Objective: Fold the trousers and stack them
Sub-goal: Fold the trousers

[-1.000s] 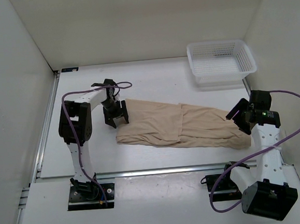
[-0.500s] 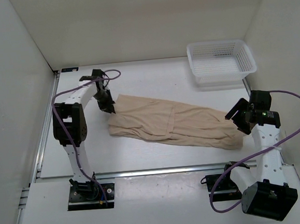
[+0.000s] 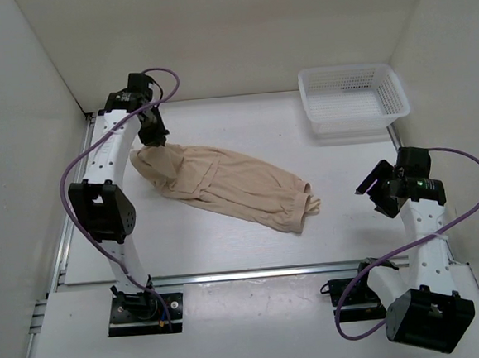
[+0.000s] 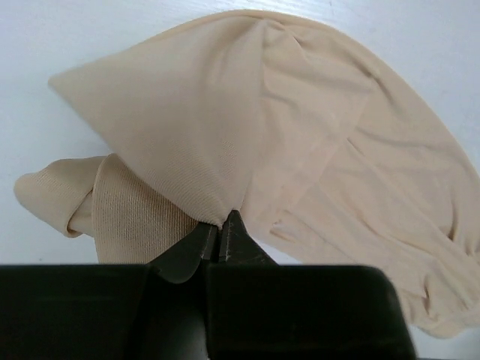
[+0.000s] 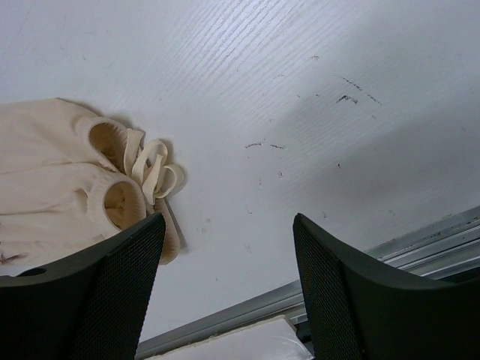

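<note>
The left gripper (image 4: 221, 229) is pinched tight on a peak of the thin, wrinkly light-beige trousers (image 3: 223, 184), lifting the fabric into a tent at about 10 o'clock on the white desk (image 3: 244, 129). A second ago this gripper stood open over the garment's left end nearer the desk centre. It has since closed and hauled that end towards the far-left corner. The whole garment has slid with it, so it lies slanting from 10 o'clock down to just right of centre, shorter and more bunched than before.

In my judgement this is a repositioning drag, with no fold made yet.

The right gripper (image 5: 229, 221), at 4 o'clock, gapes wide and holds nothing, unmoved, now well apart from the trailing end. The white plastic mesh basket (image 3: 353, 95) sits at 1 o'clock.

I cannot tell how many layers are pinched, nor whether the held end is waist or hem. The ribbed openings and loose loops at the trailing end are hard to read.
</note>
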